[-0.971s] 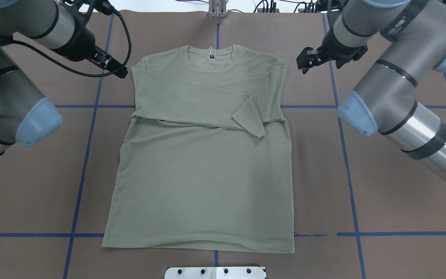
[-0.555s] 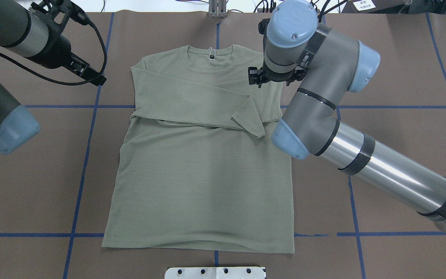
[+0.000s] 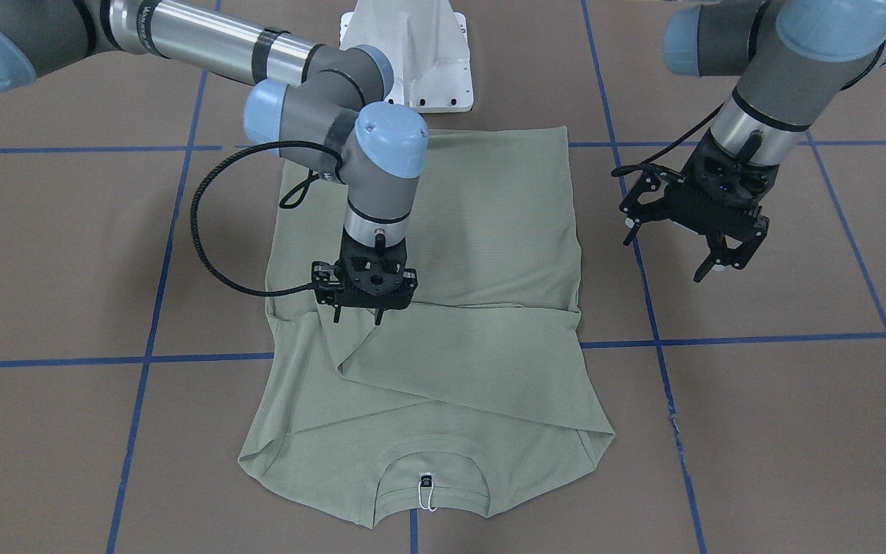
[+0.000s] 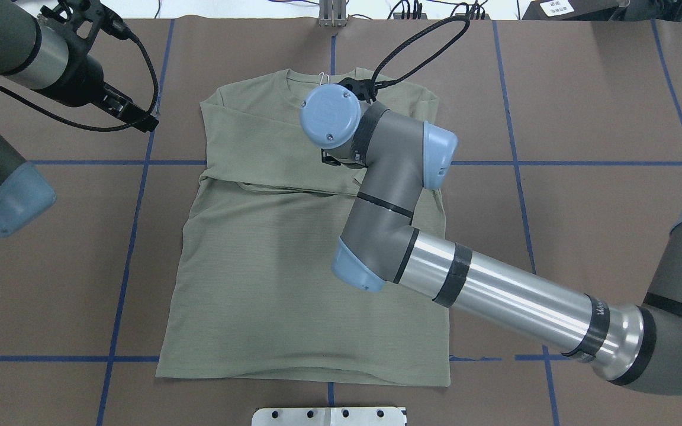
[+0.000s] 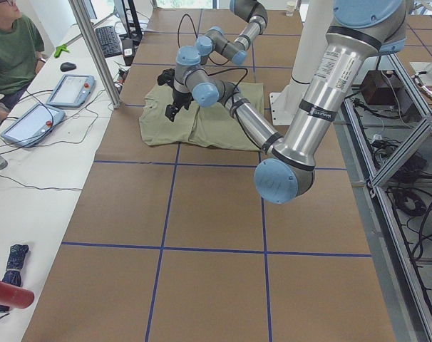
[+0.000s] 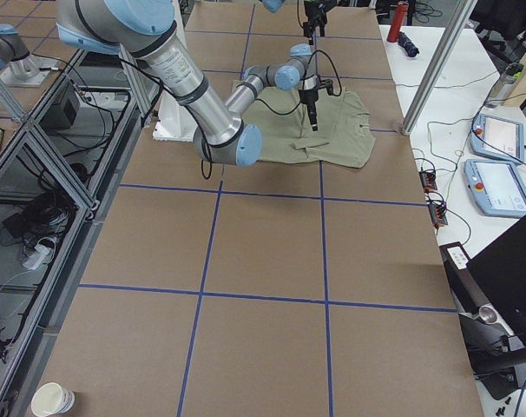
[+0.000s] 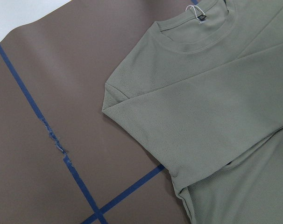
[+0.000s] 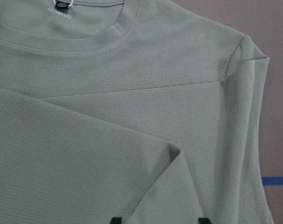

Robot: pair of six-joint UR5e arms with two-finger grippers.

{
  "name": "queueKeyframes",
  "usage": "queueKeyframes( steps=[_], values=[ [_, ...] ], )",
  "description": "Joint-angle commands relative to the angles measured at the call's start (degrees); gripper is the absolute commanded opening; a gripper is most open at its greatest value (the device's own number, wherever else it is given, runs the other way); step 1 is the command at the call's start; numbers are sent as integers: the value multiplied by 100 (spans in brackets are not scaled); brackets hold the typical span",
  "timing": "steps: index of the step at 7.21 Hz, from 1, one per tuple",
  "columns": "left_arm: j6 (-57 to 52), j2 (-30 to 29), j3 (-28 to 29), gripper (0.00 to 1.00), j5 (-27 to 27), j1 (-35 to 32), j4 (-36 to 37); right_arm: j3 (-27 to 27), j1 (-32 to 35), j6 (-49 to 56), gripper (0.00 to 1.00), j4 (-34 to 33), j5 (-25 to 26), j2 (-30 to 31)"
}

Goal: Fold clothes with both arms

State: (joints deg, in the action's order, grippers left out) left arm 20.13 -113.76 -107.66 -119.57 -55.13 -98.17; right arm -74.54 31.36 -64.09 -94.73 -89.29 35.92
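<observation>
right gripper (image 3: 357, 317) nearer, fingers spread, empty, just above shirt (image 3: 489, 215) sleeve cuff (image 8: 167, 196) | left gripper (image 3: 720, 265) spread, frame right, well apart

Identify the pale sage-green, finely ribbed knit shirt (image 4: 282, 284), its black neck tag (image 3: 427, 480), and the brown table covering (image 4: 601, 106) gridded with blue tape lines (image 4: 123, 284).
</observation>
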Motion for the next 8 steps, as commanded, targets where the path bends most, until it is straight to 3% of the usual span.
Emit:
queueKeyframes(
  steps=[1, 6, 7, 8],
  values=[
    [44, 3, -1, 100, -5, 3, -9, 387, -182, -24, 51, -1, 210, -208],
    [44, 3, -1, 100, -5, 11, -9, 607, -297, 54, 46, 7, 508, -226],
    [44, 3, -1, 100, -5, 11, -9, 642, -297, 64, 40, 7, 526, -226],
    [44, 3, -1, 100, -5, 11, -9, 651, -297, 72, 12, 7, 518, -217]
  ],
)
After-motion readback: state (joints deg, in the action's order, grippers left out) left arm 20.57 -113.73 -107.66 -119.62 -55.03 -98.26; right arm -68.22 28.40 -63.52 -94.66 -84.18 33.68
